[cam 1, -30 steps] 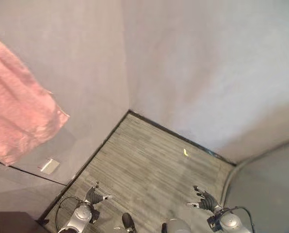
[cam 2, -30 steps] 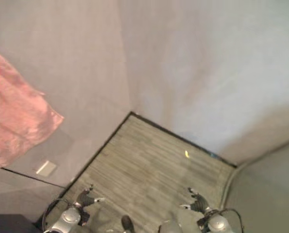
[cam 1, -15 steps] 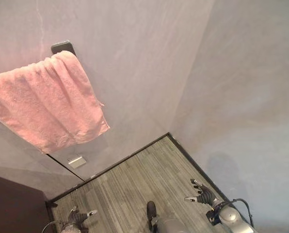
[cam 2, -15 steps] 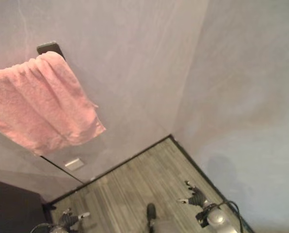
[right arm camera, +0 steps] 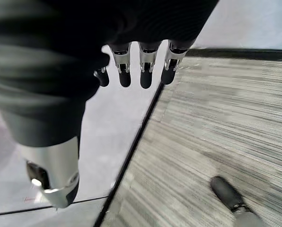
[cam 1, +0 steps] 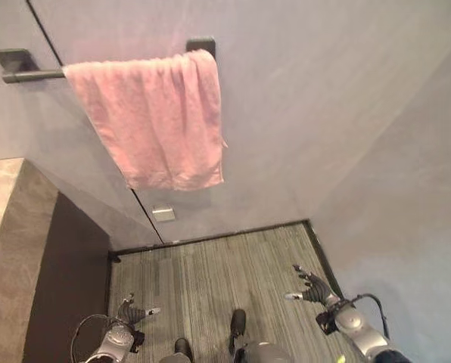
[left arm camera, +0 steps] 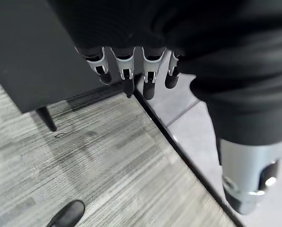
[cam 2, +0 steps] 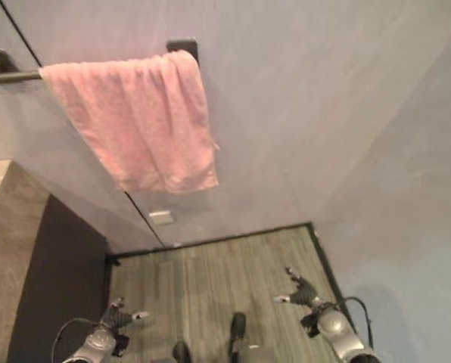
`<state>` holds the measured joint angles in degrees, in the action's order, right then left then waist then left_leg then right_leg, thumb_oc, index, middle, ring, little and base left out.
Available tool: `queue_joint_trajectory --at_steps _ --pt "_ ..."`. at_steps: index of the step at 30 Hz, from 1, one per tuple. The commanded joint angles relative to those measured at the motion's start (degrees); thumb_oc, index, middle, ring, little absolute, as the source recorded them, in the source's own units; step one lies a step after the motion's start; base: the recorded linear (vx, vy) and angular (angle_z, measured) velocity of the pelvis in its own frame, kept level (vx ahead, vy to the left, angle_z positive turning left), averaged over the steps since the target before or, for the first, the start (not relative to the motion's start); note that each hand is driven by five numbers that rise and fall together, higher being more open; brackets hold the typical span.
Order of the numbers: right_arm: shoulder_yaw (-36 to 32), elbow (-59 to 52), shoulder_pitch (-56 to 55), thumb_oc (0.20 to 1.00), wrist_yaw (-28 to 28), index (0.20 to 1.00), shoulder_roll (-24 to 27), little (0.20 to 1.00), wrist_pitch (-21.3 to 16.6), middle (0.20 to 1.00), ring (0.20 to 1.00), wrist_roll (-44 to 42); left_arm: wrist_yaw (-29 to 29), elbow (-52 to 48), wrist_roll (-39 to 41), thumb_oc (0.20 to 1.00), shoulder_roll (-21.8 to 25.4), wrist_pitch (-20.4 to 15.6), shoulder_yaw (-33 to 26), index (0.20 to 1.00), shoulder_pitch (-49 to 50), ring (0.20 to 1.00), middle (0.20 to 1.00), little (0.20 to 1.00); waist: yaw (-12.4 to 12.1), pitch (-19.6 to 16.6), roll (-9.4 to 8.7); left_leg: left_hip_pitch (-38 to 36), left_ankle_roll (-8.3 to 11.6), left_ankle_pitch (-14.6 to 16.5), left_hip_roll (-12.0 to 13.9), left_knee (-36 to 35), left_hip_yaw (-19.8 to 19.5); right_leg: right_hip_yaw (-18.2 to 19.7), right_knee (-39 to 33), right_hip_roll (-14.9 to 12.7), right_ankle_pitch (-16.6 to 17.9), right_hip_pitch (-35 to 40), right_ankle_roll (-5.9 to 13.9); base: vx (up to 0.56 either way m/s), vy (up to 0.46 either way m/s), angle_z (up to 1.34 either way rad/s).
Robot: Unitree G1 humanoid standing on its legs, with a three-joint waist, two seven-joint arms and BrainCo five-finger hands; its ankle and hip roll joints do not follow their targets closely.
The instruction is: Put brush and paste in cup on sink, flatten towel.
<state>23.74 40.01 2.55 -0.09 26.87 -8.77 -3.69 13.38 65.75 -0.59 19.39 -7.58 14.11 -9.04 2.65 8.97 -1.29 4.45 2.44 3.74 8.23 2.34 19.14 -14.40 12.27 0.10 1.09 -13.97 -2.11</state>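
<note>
A pink towel [cam 1: 161, 125] hangs over a dark wall bar [cam 1: 29, 74]. It is bunched toward the bar's right end, and its lower edge is uneven. My left hand [cam 1: 132, 312] hangs low near the floor at the lower left, far below the towel. Its fingers [left arm camera: 127, 71] are relaxed and hold nothing. My right hand [cam 1: 312, 288] hangs low at the lower right, and its fingers [right arm camera: 145, 61] are also straight and empty.
A counter with a pale stone top [cam 1: 2, 227] and a dark side panel [cam 1: 70, 287] stands at the left. A small wall plate [cam 1: 163, 214] sits under the towel. Grey plank floor [cam 1: 218, 265] runs to the walls, which meet in a corner at the right.
The whole picture has shifted as the camera turned. The towel now shows higher and nearer the middle, and the full bar and the counter have come into view. Both hands stay low and open.
</note>
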Motion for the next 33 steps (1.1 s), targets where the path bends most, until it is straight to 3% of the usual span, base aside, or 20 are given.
queue_joint_trajectory --at_steps 1,4,8,9,14,17,18,19,20,21,22,23,24,27,30,31,33 --pt "-0.57 -1.52 -1.75 1.000 -1.54 1.000 -0.17 1.000 -1.33 1.000 1.000 -0.36 1.34 0.83 -0.40 1.000 1.68 -2.50 -0.51 1.000 -1.40 1.000 1.000 1.000 1.35 -3.28 -2.87 7.43 4.63 -12.07 0.92 -0.27 -5.27 4.81 -12.25 -4.37 -1.84 13.60 7.52 0.10 0.063 -0.11" --pt "-0.30 -0.58 -0.89 1.000 -1.87 1.000 -0.93 1.000 -0.84 1.000 1.000 0.47 1.20 -1.32 0.06 1.000 1.56 -2.76 0.09 1.000 -0.89 1.000 1.000 1.000 0.96 -3.22 -1.87 7.69 4.50 -12.17 0.97 0.16 -4.47 6.55 -10.54 -5.56 -4.30 15.27 7.96 0.31 0.276 0.02" --pt "-1.64 -1.29 -0.65 1.000 -2.15 1.000 -2.46 1.000 -0.46 1.000 1.000 -0.71 0.36 -3.01 -0.11 1.000 1.41 -2.89 0.85 1.000 -0.14 1.000 1.000 1.000 1.10 -3.68 -2.05 6.44 1.50 -7.30 -2.42 3.68 -1.09 9.83 -5.12 -10.13 -4.27 15.38 9.72 0.29 0.328 -0.58" --pt "-1.65 -1.29 -0.63 1.000 -2.15 1.000 -2.45 1.000 -0.45 1.000 1.000 -0.71 0.36 -3.01 -0.11 1.000 1.41 -2.89 0.85 1.000 -0.16 1.000 1.000 1.000 0.98 -3.80 -1.97 6.57 1.50 -7.42 -2.30 3.61 -1.00 9.95 -5.20 -10.02 -4.09 15.18 9.68 0.22 0.296 -0.88" --pt "-1.08 -0.80 0.12 1.000 -2.04 1.000 -3.65 1.000 -0.53 1.000 1.000 -1.40 0.05 -4.41 0.59 1.000 1.62 -3.26 1.09 1.000 0.12 1.000 1.000 1.000 1.71 -3.20 -1.72 1.87 -0.84 -5.63 -5.25 0.95 2.76 10.67 4.74 -12.32 5.37 9.74 11.42 0.15 0.238 -0.83" --pt "-2.34 -1.82 -0.67 1.000 -1.67 1.000 -3.23 1.000 -0.70 1.000 1.000 -3.08 -0.66 -6.09 0.18 1.000 1.96 -3.38 1.65 1.000 0.68 1.000 1.000 1.000 3.05 -2.45 -0.23 -0.89 -1.91 -5.60 -6.08 -1.53 2.57 11.17 11.78 -10.77 8.14 6.44 11.20 0.19 0.232 -0.07" --pt "-2.80 -1.74 -1.20 1.000 -1.48 1.000 -3.11 1.000 -0.77 1.000 1.000 -3.68 -0.84 -6.12 0.13 1.000 1.90 -3.36 1.79 1.000 0.99 1.000 1.000 1.000 3.76 -2.05 0.12 -1.35 -2.09 -5.19 -6.54 -1.57 1.97 12.29 13.36 -9.19 7.34 5.78 11.24 0.21 0.166 0.07" --pt "-3.38 -2.15 -1.69 1.000 -1.19 1.000 -2.86 1.000 -1.15 1.000 1.000 -4.54 -1.18 -6.60 -0.34 1.000 2.12 -3.48 2.50 1.000 1.12 1.000 1.000 1.000 4.98 -2.02 0.22 -1.67 -1.83 -5.43 -6.96 -1.65 1.25 14.91 12.80 -4.77 4.94 4.87 10.55 0.19 0.127 0.14" --pt "-3.76 -2.25 -1.76 1.000 -1.28 1.000 -2.70 1.000 -1.27 1.000 1.000 -4.89 -1.25 -6.86 -0.48 1.000 2.23 -3.62 2.53 1.000 1.06 1.000 1.000 1.000 5.05 -1.79 0.44 -1.73 -1.75 -5.86 -7.13 -1.87 0.74 14.76 12.46 -3.07 3.69 2.39 10.17 0.25 0.149 0.37" --pt "-4.19 -3.13 -1.57 1.000 -2.23 1.000 -2.27 1.000 -1.78 1.000 1.000 -5.69 -1.01 -7.28 -0.96 1.000 2.34 -3.72 2.95 1.000 0.71 1.000 1.000 1.000 4.80 -1.45 0.73 -2.96 -1.31 -5.61 -7.57 -2.86 1.86 9.23 7.66 -4.01 1.33 1.11 9.29 0.16 0.111 0.12" --pt "-4.20 -3.15 -1.59 1.000 -2.23 1.000 -2.24 1.000 -1.78 1.000 1.000 -5.70 -1.00 -7.27 -0.97 1.000 2.30 -3.72 2.97 1.000 0.70 1.000 1.000 1.000 4.95 -1.37 0.79 -3.08 -1.28 -5.60 -7.55 -2.91 1.68 9.03 7.60 -4.02 1.26 1.31 9.26 0.25 0.073 0.10" --pt "-4.76 -3.09 -1.57 1.000 -2.35 1.000 -1.60 1.000 -2.00 1.000 1.000 -5.93 -1.05 -6.87 -1.74 1.000 2.35 -3.79 3.41 1.000 0.26 1.000 1.000 1.000 5.83 -0.97 0.84 -3.98 -0.94 -4.85 -8.35 -2.41 0.11 10.12 4.33 -1.85 0.63 -0.16 9.10 0.20 -0.020 0.01" --pt "-5.04 -3.43 -1.65 1.000 -2.31 1.000 -1.18 1.000 -2.20 1.000 1.000 -5.99 -1.12 -7.18 -2.24 1.000 2.48 -3.82 3.66 1.000 0.23 1.000 1.000 1.000 5.93 -0.97 0.62 -4.21 -0.88 -4.35 -8.79 -1.70 -0.72 10.87 2.51 -1.35 0.93 -0.03 9.09 0.26 -0.038 0.27" --pt "-5.85 -3.96 -1.30 1.000 -2.73 1.000 0.38 1.000 -2.78 1.000 1.000 -5.99 -1.04 -6.02 -3.33 1.000 2.55 -3.80 2.91 1.000 0.34 1.000 1.000 1.000 4.93 -1.24 -0.31 -4.82 -0.52 -3.35 -9.46 -0.12 -2.33 9.82 -1.76 -1.87 0.88 3.08 8.64 0.15 -0.092 0.72" --pt "-6.90 -3.88 -0.43 1.000 -2.99 1.000 1.56 1.000 -2.96 1.000 1.000 -6.37 -0.92 -3.91 -2.73 1.000 1.88 -3.76 1.86 1.000 1.14 1.000 1.000 1.000 3.38 -2.37 -0.29 -4.40 0.43 -4.63 -9.26 0.12 -2.52 7.99 -5.23 -2.05 1.43 5.78 8.35 0.08 -0.137 0.50" --pt "-7.64 -4.81 -0.03 1.000 -2.79 1.000 2.75 1.000 -2.95 1.000 1.000 -6.71 -1.38 -3.37 -2.25 1.000 1.86 -3.50 1.17 1.000 1.80 1.000 1.000 1.000 2.66 -2.82 -0.19 -4.08 1.24 -5.21 -8.82 0.58 -2.95 7.76 -7.26 -2.22 1.73 6.75 8.12 0.07 -0.338 0.32" --pt "-8.68 -7.70 0.21 1.000 -2.98 1.000 5.48 1.000 -3.18 1.000 1.000 -6.72 -1.53 -3.52 -2.99 1.000 2.14 -3.15 1.10 1.000 1.52 1.000 1.000 1.000 1.74 -1.07 -0.89 0.49 3.86 -6.43 -7.14 9.64 -4.27 6.21 -9.62 -2.86 1.46 9.23 6.79 0.01 -0.302 0.48"
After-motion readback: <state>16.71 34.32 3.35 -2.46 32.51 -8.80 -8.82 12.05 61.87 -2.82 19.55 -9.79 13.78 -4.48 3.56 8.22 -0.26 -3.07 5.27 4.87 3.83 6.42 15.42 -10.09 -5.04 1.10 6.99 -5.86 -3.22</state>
